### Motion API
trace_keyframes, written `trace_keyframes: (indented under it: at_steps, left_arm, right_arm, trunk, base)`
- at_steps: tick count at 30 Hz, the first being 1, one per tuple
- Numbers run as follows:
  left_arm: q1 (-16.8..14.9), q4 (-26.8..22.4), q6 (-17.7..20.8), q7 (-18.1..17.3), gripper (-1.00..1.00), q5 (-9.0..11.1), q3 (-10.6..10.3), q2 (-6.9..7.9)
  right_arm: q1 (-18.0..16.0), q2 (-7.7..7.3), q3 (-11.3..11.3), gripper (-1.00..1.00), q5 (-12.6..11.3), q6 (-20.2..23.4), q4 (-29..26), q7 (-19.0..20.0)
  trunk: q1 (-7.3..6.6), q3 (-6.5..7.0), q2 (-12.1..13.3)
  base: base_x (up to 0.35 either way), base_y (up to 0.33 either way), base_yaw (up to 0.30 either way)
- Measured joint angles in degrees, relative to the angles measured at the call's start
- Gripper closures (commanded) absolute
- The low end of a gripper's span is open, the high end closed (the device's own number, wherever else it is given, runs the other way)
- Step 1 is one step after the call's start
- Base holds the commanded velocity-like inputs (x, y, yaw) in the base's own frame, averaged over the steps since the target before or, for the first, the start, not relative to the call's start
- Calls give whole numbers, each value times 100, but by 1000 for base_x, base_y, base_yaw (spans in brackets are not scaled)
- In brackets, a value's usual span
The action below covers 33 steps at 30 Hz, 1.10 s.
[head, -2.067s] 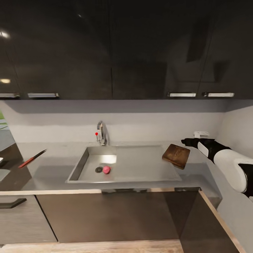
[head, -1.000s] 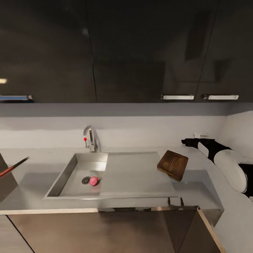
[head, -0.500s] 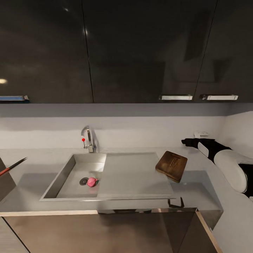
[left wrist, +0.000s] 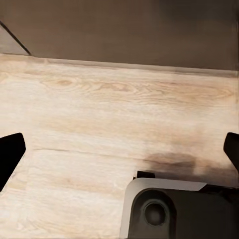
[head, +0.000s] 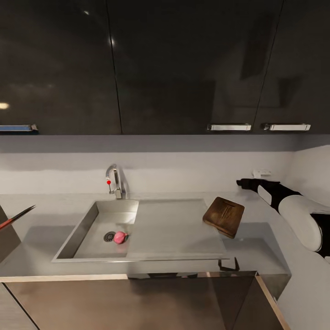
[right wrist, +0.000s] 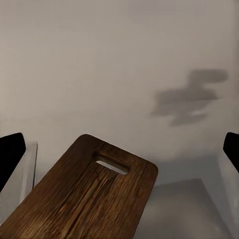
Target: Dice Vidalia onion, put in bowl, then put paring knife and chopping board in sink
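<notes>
The pink-red Vidalia onion (head: 120, 237) lies in the steel sink (head: 83, 230) beside the round drain. The dark wooden chopping board (head: 224, 216) hangs tilted over the right end of the drainboard (head: 174, 227). My right gripper (head: 241, 184) is up and to the right of it, near the back wall. From the right wrist the board (right wrist: 94, 199) fills the lower part, slot handle away from me. That gripper (right wrist: 119, 149) is open and I see no finger on the wood. The paring knife (head: 17, 216) shows at the far left edge. My left gripper (left wrist: 119, 149) is open over wooden floor.
The chrome faucet (head: 115, 179) with its red dot stands behind the basin. Dark glossy wall cabinets (head: 165, 68) hang overhead. A wall outlet (head: 261, 173) sits behind my right gripper. Grey countertop (head: 259, 238) runs right to the corner wall.
The whole picture shifted: sink, faucet and onion sit further left and lower than two seconds ago. In the last half second nothing has moved.
</notes>
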Motion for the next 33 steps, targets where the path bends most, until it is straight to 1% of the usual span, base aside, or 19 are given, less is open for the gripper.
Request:
trace_keyframes:
  at_steps: [1, 4, 7, 16, 20, 22, 25, 28, 33]
  left_arm:
    - [1, 2, -210, 2, -100, 2, -2, 0]
    - [2, 4, -490, 4, -100, 6, 0, -1]
    - [3, 0, -579, 6, -100, 9, 19, -7]
    - [3, -22, -652, 2, -100, 5, 12, -47]
    - [3, -129, -795, -5, -100, 0, -9, -80]
    - [3, -174, -963, -5, -100, 0, -13, -98]
    - [3, -182, -1423, -6, -100, 4, -14, -138]
    - [8, -148, -1791, -5, -100, 9, -12, -148]
    - [11, -65, -2146, -6, -100, 12, -12, -141]
  right_arm:
    - [0, 5, 1, -100, -1, -9, 2, 1]
    - [-1, 26, 3, -100, -3, -21, 5, 3]
    - [0, 31, 3, -100, -4, -25, 2, 3]
    - [0, 29, -1, -100, -4, -27, -1, -4]
    - [0, 29, 1, -100, -4, -31, 0, 2]
    - [0, 30, 0, -100, -5, -34, -1, 3]
    - [0, 34, 3, -100, -6, -35, 2, 3]
    - [0, 38, 4, -100, -9, -35, 2, 3]
    - [0, 45, 4, -100, -11, -35, 6, 3]
  trunk:
    - [0, 0, 0]
    - [0, 0, 0]
    - [0, 0, 0]
    - [0, 0, 0]
    - [0, 0, 0]
    - [0, 0, 0]
    - [0, 0, 0]
    - [0, 0, 0]
    - [0, 0, 0]
  base:
    - [0, 0, 0]
    - [0, 0, 0]
    - [0, 0, 0]
    - [0, 0, 0]
    - [0, 0, 0]
    - [0, 0, 0]
    - [0, 0, 0]
    - [0, 0, 0]
    - [0, 0, 0]
